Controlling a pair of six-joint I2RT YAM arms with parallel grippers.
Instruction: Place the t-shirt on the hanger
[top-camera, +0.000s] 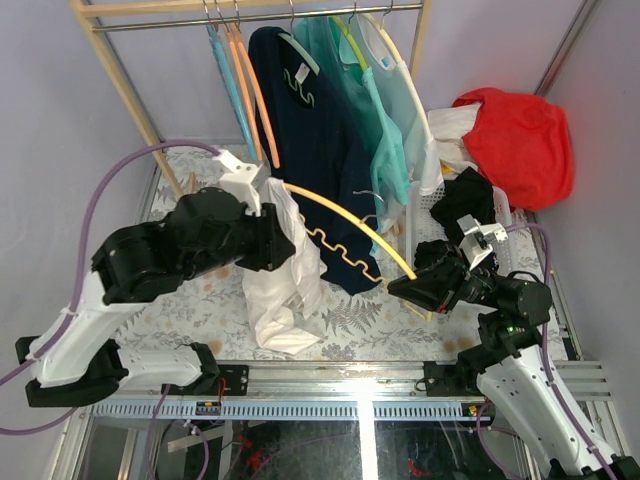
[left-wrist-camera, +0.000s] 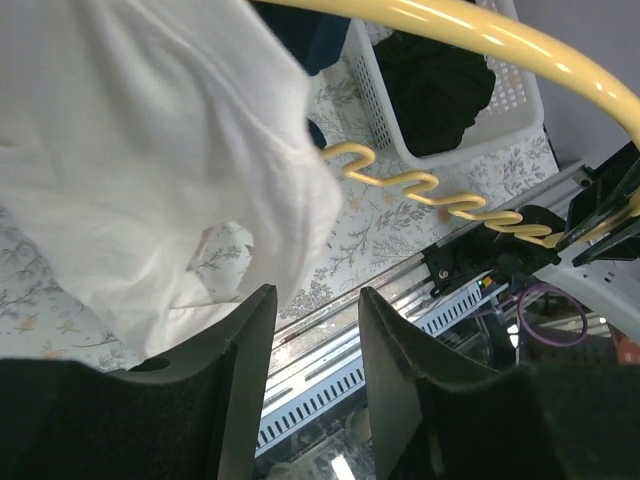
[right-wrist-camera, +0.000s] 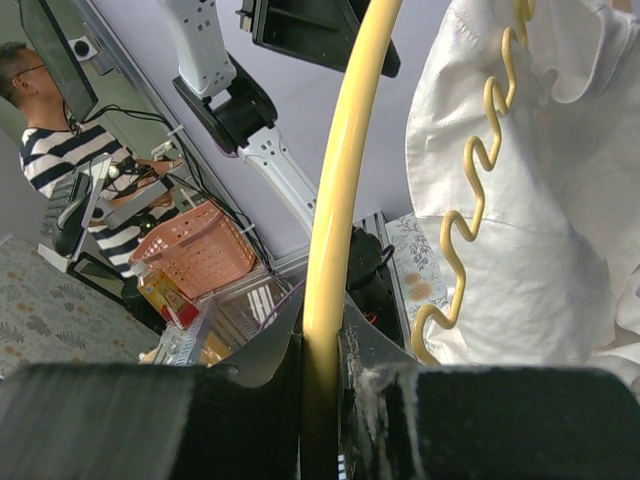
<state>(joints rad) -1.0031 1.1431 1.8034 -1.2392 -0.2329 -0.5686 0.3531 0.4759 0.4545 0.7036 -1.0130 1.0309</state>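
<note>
Left gripper: jaws apart, nothing between them, bottom centre of left wrist view. T-shirt just above, upper left, hanging at left end of hanger.

Right gripper: clamped on hanger's other end, centre right in top view.

Judgement: step in hand is working shirt along bar. Grip fabric low, draw it toward right gripper, keep hanger level.

White basket, upper right: 1 black garment inside.
</note>
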